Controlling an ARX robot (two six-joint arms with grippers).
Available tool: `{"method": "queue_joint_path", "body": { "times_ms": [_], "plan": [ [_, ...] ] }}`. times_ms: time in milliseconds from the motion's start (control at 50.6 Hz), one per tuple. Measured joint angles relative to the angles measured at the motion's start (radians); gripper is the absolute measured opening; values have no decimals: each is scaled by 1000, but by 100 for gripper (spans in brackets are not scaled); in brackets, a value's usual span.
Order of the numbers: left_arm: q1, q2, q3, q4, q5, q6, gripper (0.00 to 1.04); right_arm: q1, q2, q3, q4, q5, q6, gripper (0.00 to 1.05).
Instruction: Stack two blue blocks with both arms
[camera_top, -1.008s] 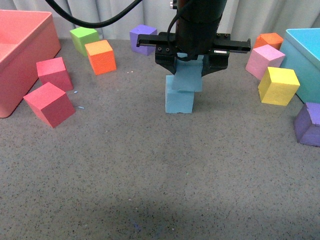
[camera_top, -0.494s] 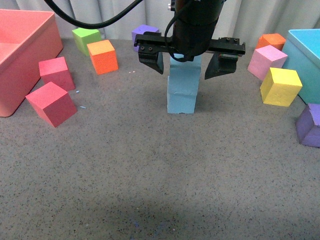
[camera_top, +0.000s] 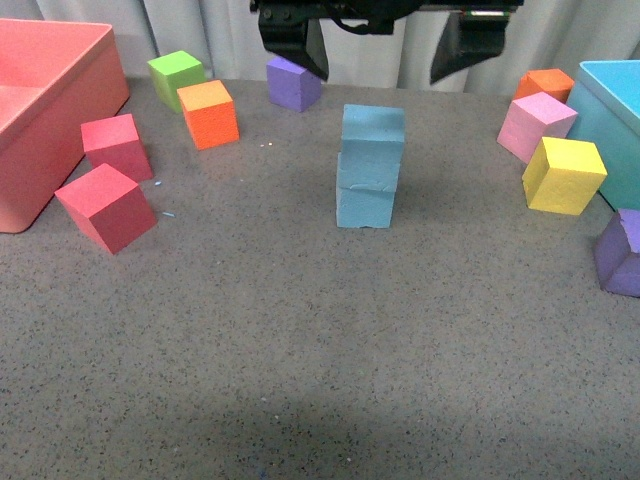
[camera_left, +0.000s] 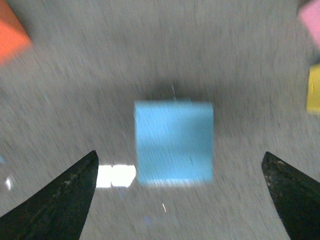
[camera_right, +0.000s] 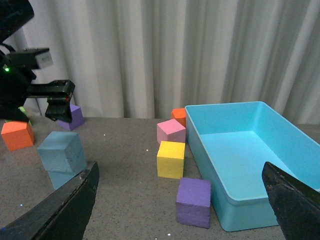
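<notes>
The two blue blocks (camera_top: 370, 165) stand stacked near the middle of the grey bench (camera_top: 320, 340), the upper one turned a little askew on the lower so its corners overhang slightly. Directly above them, well clear of the top face, hangs the left end effector (camera_top: 385, 40), its two black fingers (camera_top: 303, 40) spread wide with nothing between them; in the front view only the fingertips and part of the body show at the upper edge. From the left wrist view, which is blurred, the top of the upper blue block (camera_left: 173, 141) sits between the two parted fingertips, apart from both. The right end effector (camera_right: 185, 200) is off to the side, near the turquoise bin (camera_right: 240, 160); its wrist view shows both fingertips set far apart and empty, looking across the bench at the stack (camera_right: 62, 157) and at the left end effector (camera_right: 50, 97) above it. Around the stack, none touching it: a purple cube (camera_top: 293, 82) behind it, an orange cube (camera_top: 209, 112) and a green cube (camera_top: 176, 78) to the rear left, two red cubes (camera_top: 108, 190) beside the pink-red bin (camera_top: 50, 110) on the left. On the right lie a pink cube (camera_top: 532, 124), another orange cube (camera_top: 541, 82), a yellow cube (camera_top: 564, 174) and a second purple cube (camera_top: 621, 252), all close to the turquoise bin.
</notes>
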Motion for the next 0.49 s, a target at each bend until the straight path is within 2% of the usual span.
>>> {"method": "queue_joint_path", "body": {
  "times_ms": [20, 40, 79, 119, 178, 198, 257, 316, 415, 474, 494],
  "plan": [
    [3, -34, -80, 133, -68, 46, 92, 0, 0, 0, 0, 0, 0, 95],
    [4, -42, -97, 164, -84, 57, 91, 0, 0, 0, 0, 0, 0, 95],
    [10, -88, -206, 333, -166, 119, 86, 0, 0, 0, 0, 0, 0, 95],
    [26, -165, -390, 579, -227, 201, 78, 0, 0, 0, 0, -1, 0, 95],
    [78, -292, -710, 1022, -214, 314, 64, 0, 0, 0, 0, 3, 0, 95],
    [89, -313, -763, 1103, -210, 327, 61, 0, 0, 0, 0, 3, 0, 95],
    [148, -425, -1022, 1512, -171, 370, 46, 0, 0, 0, 0, 2, 0, 95],
    [192, -524, -1172, 1640, -137, 388, 33, 0, 0, 0, 0, 2, 0, 95],
    [254, -652, -1372, 1699, -79, 397, 12, 0, 0, 0, 0, 0, 0, 95],
    [274, -689, -1435, 1706, -53, 399, 3, 0, 0, 0, -1, 0, 0, 95],
    [278, -695, -1447, 1706, -49, 401, 4, 0, 0, 0, -1, 0, 0, 95]
  ]
}}
